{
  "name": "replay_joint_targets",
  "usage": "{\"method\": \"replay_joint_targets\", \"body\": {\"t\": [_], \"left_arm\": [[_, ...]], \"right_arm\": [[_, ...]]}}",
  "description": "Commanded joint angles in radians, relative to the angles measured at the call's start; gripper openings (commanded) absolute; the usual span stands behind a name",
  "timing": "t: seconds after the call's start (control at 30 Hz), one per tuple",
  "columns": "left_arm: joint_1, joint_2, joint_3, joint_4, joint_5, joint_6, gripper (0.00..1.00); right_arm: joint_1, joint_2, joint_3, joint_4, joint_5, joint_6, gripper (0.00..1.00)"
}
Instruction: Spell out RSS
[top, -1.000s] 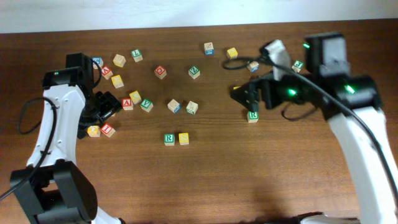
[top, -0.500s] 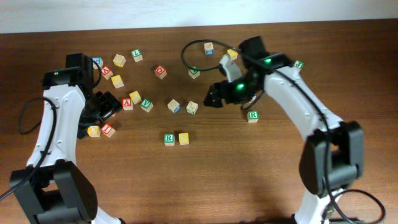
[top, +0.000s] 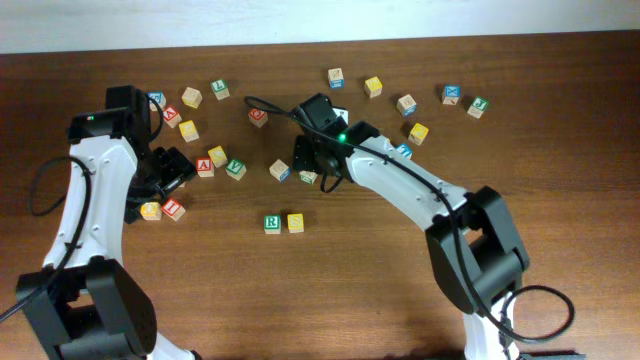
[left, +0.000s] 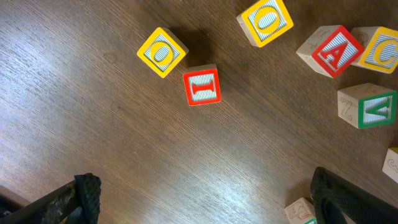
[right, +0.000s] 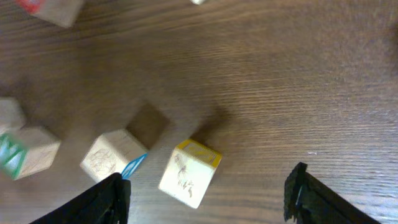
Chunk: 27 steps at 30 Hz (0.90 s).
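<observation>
Over yellow-faced cube (right: 188, 172), right hand (right: 205, 196), fingers (right: 102, 200) apart.

You are looking down on a dark brown wooden table (top: 560, 290), its grain running side to side. Beyond the table's far edge you see a plain white strip (top: 300, 20), perhaps a wall. Soft light leaves a pale sheen on the tabletop.

Dark wood-grain table (left: 112, 137), faintly glossy; pale matt wooden cubes (left: 365, 107) with painted faces.
</observation>
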Motion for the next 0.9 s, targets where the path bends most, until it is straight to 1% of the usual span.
{"method": "replay_joint_targets", "body": {"t": [0.0, 0.23, 0.27, 0.3, 0.37, 0.4, 0.53, 0.6, 0.7, 0.77, 0.83, 0.87], "left_arm": [[0.002, -0.018, 0.008, -0.001, -0.001, -0.003, 0.99], [0.002, -0.018, 0.008, -0.001, -0.001, -0.003, 0.99], [0.002, -0.018, 0.008, -0.001, -0.001, -0.003, 0.99], [0.002, -0.018, 0.008, -0.001, -0.001, -0.003, 0.99], [0.002, -0.018, 0.008, -0.001, -0.001, -0.003, 0.99], [0.002, -0.018, 0.008, -0.001, -0.001, -0.003, 0.99], [0.002, -0.018, 0.008, -0.001, -0.001, -0.003, 0.99], [0.002, -0.018, 0.008, -0.001, -0.001, -0.003, 0.99], [0.002, -0.018, 0.008, -0.001, -0.001, -0.003, 0.99], [0.002, -0.018, 0.008, -0.001, -0.001, -0.003, 0.99], [0.002, -0.018, 0.008, -0.001, -0.001, -0.003, 0.99], [0.002, -0.018, 0.008, -0.001, -0.001, -0.003, 0.99]], "right_arm": [[0.002, 0.071, 0.017, 0.034, 0.003, 0.040, 0.71], [0.043, 0.124, 0.017, 0.072, 0.016, 0.040, 0.70], [0.044, 0.126, 0.017, 0.072, 0.016, 0.040, 0.66], [0.043, 0.126, 0.017, 0.071, 0.016, 0.040, 0.57], [0.040, 0.126, 0.017, 0.069, 0.016, 0.040, 0.46], [0.037, 0.126, 0.017, 0.068, 0.015, 0.039, 0.43], [0.036, 0.126, 0.017, 0.056, 0.015, 0.013, 0.43], [0.036, 0.126, 0.017, 0.056, 0.013, -0.017, 0.43], [0.035, 0.117, 0.018, 0.058, 0.003, -0.127, 0.42], [0.035, 0.114, 0.018, 0.058, 0.003, -0.167, 0.38], [0.035, 0.114, 0.018, 0.061, 0.004, -0.222, 0.30], [0.035, 0.114, 0.018, 0.061, 0.004, -0.241, 0.30]]}}
